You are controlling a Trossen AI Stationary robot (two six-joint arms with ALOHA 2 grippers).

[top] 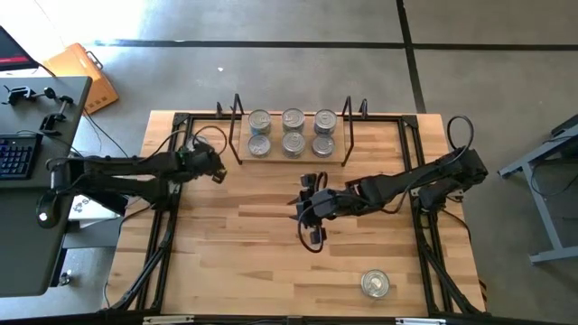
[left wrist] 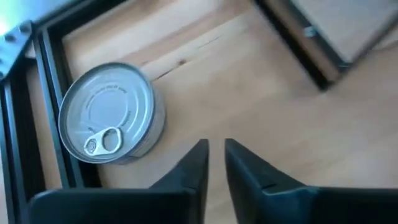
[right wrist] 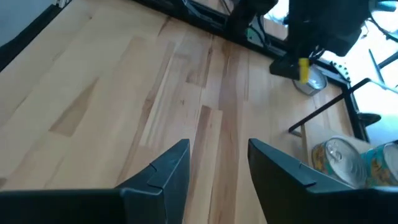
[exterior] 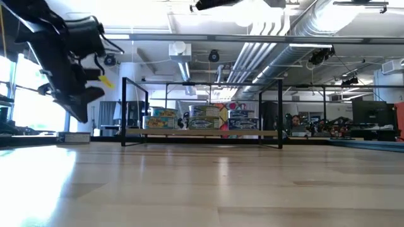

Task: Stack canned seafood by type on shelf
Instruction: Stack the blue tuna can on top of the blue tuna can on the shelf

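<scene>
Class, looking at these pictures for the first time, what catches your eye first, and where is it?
Six silver-topped tins sit in two rows on the shelf at the table's far edge. One lone tin stands near the front right. The right claw is open at mid-table, and the left claw, nearly shut, hovers beside another tin.

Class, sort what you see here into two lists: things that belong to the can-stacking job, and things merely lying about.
Belongs to the job:
- tins on the shelf
- shelf
- loose tin near the table's front edge
- tin beside the left gripper
- left gripper, nearly closed, empty
- right gripper, open, empty

Lying about:
- keyboard
- orange case
</scene>
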